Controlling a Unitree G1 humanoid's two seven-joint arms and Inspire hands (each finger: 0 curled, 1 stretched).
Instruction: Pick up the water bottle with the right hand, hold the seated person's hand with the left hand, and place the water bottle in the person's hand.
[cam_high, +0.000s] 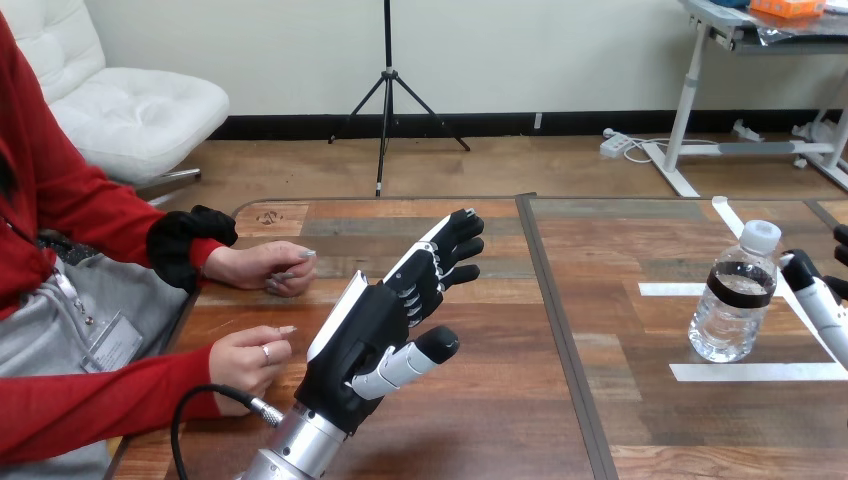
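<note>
**Operator:** Report the left edge of the wooden table.

**Technician:** Two hands of the person rest there. The person's upper hand lies loosely curled on the tabletop. The person's lower hand sits nearer the table's edge. Both are empty.

**Operator:** Left hand status?

**Technician:** The left hand is just right of the person's hands, apart from the upper one. Its fingers are straight and point away across the table, with the thumb spread sideways (nothing held).

**Operator:** Locate the water bottle.

**Technician:** The water bottle stands upright on the table's right section, among white tape strips. It is clear, with a white cap and a dark label band (print too small to read).

**Operator:** Right hand?

**Technician:** The right hand enters at the right edge, just beside the bottle. Contact cannot be told, but the hand is spread.
</note>
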